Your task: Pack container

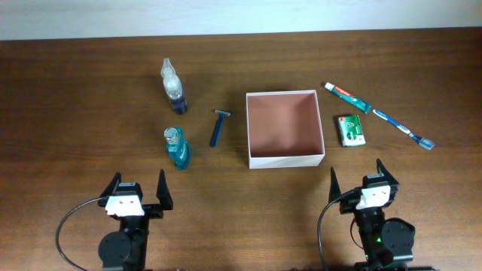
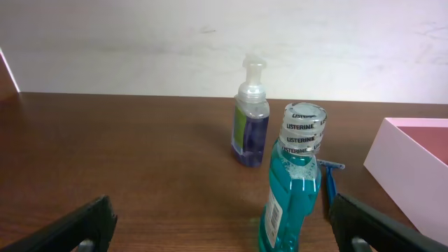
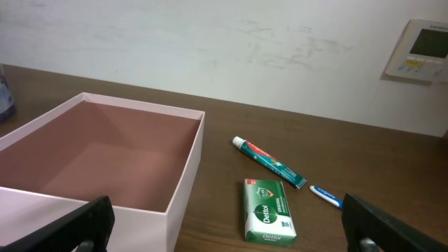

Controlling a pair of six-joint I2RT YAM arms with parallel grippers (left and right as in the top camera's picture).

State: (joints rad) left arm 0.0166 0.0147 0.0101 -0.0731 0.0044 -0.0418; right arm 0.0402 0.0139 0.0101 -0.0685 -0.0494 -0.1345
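Container [image 1: 286, 159]: square white box, reddish-brown inside, open side up, nothing in it. Sits mid-tabletop [image 1: 75, 113], ahead of both arms. From R fingers [image 1: 334, 181] it lies just ahead and to the left. From L fingers [image 1: 161, 185] it is ahead but well off to the right. R arm is nearer. Box is square, so no long axis to line up with.

R side:
- Green packet [image 1: 351, 130] is straight ahead of R fingers, just beside box's R wall, not touching.
- Toothpaste [image 1: 346, 97] lies beyond it.
- Toothbrush [image 1: 404, 129] is farther right. Both lie diagonal.

L side:
- Mouthwash btl [image 2: 294, 189] stands upright directly ahead of L fingers, slightly right.
- Pump btl [image 2: 249, 119] stands beyond it.
- Razor [image 1: 218, 128] lies betw. mouthwash and box, long axis roughly fore-aft, head at far end.

Both prs of fingers are spread wide, holding nothing, raised well above tabletop's near edge.

Judgement: packing not begun, all six items outside box. Likely split is R arm for packet side, L arm for btls and razor. Each carries inward toward box.
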